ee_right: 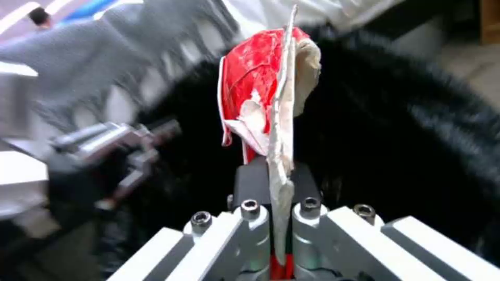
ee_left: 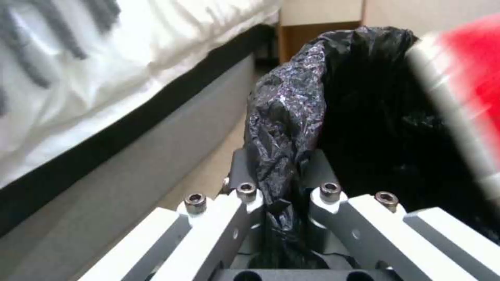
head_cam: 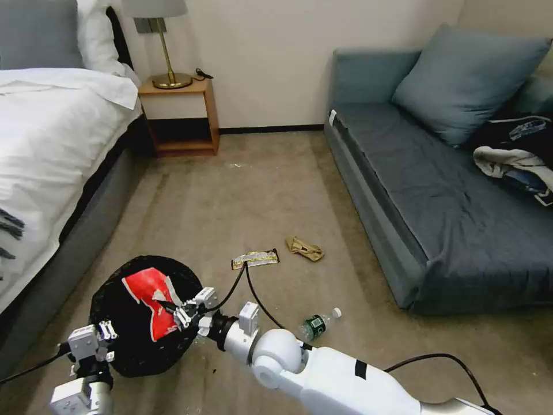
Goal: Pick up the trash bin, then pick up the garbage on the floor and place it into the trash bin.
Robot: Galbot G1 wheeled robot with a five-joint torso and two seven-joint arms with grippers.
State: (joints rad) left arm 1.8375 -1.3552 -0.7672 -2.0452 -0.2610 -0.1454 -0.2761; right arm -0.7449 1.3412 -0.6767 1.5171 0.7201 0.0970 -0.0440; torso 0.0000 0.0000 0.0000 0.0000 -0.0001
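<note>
Now the right hand pinches the red snack bag above the trash bin, whose rim the left hand grips.

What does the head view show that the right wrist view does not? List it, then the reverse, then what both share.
Head view alone: the gold-and-black flat wrapper, the tan crumpled paper wad and the clear plastic bottle with green label on the carpet, beside the blue-grey sofa.

Right wrist view alone: the right pincer's fingers shut on the bag's torn edge.

Both: the red snack bag over the round black bag-lined trash bin, the right pincer, and the left pincer at the rim.
</note>
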